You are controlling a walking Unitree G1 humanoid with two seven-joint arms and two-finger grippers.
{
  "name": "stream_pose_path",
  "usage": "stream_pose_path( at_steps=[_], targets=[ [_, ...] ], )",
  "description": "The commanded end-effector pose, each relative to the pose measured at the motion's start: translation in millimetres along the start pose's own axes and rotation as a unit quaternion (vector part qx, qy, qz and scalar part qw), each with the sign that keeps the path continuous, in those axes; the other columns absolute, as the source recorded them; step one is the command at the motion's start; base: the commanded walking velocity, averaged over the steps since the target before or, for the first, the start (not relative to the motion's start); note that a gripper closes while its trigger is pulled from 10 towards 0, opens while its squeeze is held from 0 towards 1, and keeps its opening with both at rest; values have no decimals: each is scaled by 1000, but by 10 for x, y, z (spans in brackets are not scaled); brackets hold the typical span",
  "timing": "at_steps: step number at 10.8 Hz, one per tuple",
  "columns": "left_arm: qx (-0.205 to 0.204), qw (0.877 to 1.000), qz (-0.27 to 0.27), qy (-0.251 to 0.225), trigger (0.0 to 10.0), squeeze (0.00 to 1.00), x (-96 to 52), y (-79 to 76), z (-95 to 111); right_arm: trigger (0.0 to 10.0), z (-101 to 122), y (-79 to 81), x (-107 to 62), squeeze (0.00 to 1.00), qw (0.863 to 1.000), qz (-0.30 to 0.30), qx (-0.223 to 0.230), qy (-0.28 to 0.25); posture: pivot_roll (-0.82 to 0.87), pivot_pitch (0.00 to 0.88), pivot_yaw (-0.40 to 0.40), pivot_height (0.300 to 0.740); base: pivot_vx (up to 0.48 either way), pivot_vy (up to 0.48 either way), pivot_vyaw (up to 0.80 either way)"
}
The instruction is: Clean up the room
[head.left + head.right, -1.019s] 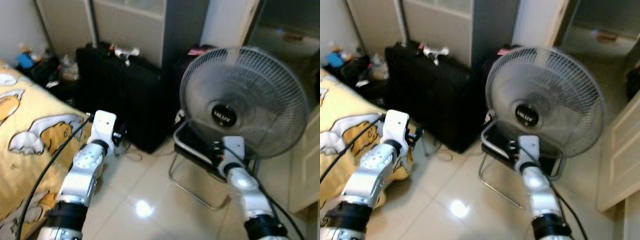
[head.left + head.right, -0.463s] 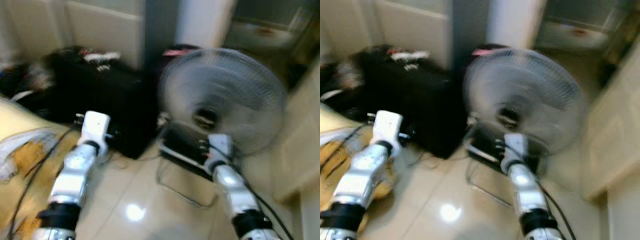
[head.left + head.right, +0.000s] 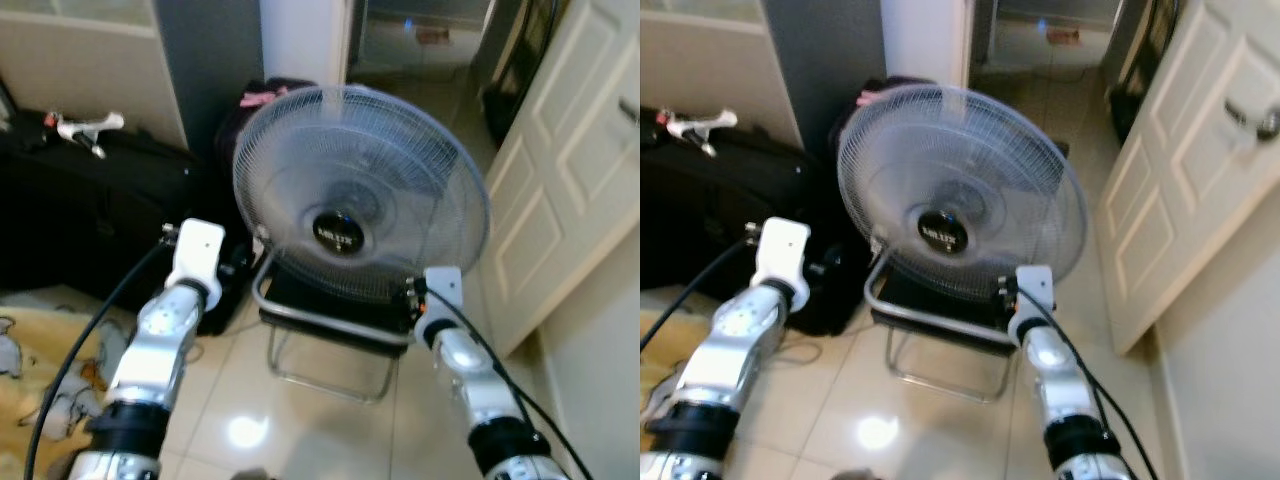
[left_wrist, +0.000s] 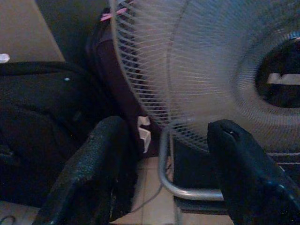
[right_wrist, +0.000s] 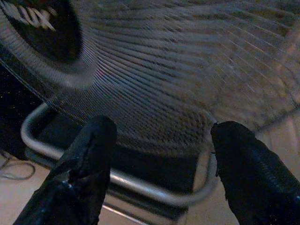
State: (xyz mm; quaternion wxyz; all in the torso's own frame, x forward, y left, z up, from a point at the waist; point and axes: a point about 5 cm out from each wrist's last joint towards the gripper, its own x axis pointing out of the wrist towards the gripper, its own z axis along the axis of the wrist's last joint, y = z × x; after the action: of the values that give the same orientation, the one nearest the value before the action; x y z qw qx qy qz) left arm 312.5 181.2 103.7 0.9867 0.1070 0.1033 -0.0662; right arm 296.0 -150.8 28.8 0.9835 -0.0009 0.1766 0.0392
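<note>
Ahead on the tiled floor: fan (image 3: 360, 195) standing between both arms, round wire grille facing the robot, seated on a bent metal tube frame (image 3: 330, 335).
Left gripper (image 4: 164, 173): hanging wide apart, holding nothing, looking at the fan's grille edge and the tube frame.
Right gripper (image 5: 159, 164): also spread wide and gripping nothing, pointing at the lower grille and the front tube.
Handling judgement: fan is looking top-heavy and bulky; the grille wires are thin and probably bending under a pinch, so they are a poor place to grip.
Grip point: stiff tube frame at the base is seeming the safer hold, one gripper on each side; smooth metal may be slipping between the fingers.
Left of fan: black suitcase (image 3: 70, 215) lying close by, a small white object (image 3: 85, 127) resting on its top, too small to identify.
Lower left: yellow bedding (image 3: 35, 390) reaching the floor edge, a loose cable (image 3: 110, 340) trailing near it.
Right of fan: white panelled door (image 3: 560, 170) standing ajar, narrowing the passage.
Behind fan: dark bag with a pink piece (image 3: 262, 97) on top.
Obstruction: suitcase and door are crowding both sides, leaving little swing room.
</note>
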Motion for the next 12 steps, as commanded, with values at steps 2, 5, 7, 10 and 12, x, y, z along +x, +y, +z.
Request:
stream_pose_path(
  at_steps=[2,5,7,10,12],
  targets=[
    [5,1000,3,-9,10000,0,-6,13,40,10000,44,-25,12,0,1000,-4,-5,-12,11,0,-15,740,0,0,0],
    [9,1000,3,-7,10000,0,-20,6,18,10000,-16,-57,30,0,1000,-1,3,3,8,0,-13,740,0,0,-485],
    [7,1000,2,-5,10000,0,-22,4,3,10000,-72,-86,45,0,1000,-3,1,10,9,0,-15,740,0,326,-800],
    [4,1000,2,-6,10000,0,-15,-1,-1,10000,-124,-80,47,0,1000,-5,-7,7,7,0,-14,740,0,396,-410],
    [2,1000,3,-5,10000,0,-10,3,-2,10000,-79,-67,40,0,1000,-4,-7,-9,8,0,-14,740,0,394,0]
  ],
)
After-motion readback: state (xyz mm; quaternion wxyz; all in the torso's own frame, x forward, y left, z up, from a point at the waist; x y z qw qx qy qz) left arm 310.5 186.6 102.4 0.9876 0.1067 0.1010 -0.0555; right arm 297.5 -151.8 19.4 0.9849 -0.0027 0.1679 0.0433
